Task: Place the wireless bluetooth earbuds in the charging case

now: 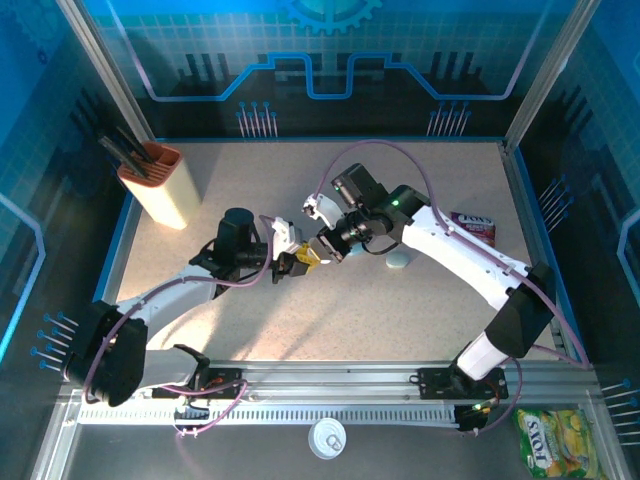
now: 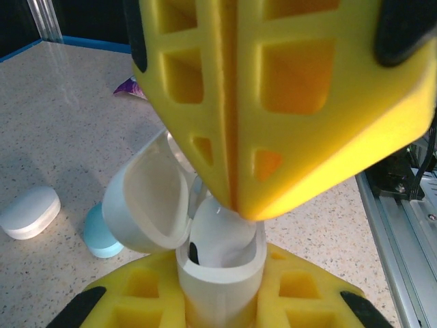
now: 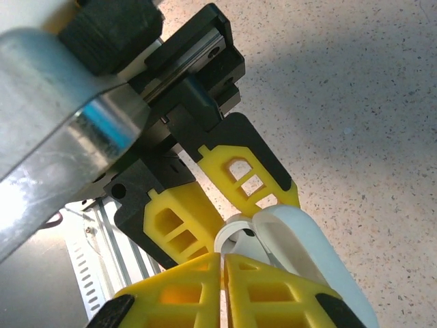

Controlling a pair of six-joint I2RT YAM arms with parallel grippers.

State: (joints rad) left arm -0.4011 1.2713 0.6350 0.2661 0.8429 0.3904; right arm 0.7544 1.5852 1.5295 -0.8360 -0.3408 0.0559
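Note:
My left gripper (image 1: 288,262) (image 2: 218,290) is shut on the white charging case (image 2: 220,277), holding it upright above the table with its lid (image 2: 147,205) hinged open to the left. One white earbud (image 2: 220,238) sits in the case's mouth, its top still above the rim. My right gripper (image 1: 322,252) (image 2: 242,208) (image 3: 222,258) is shut, its yellow fingertips together with nothing visible between them, and its tip rests on that earbud from above. From the right wrist I see the case rim (image 3: 231,231) and the lid (image 3: 311,249) between the left fingers (image 3: 235,179).
A white pebble-shaped case (image 2: 29,212) and a blue one (image 2: 102,236) lie on the table right of the held case. A tan pen holder (image 1: 160,185) stands back left, a purple sweets packet (image 1: 472,225) at the right, and a pale case (image 1: 398,260) beside the right arm.

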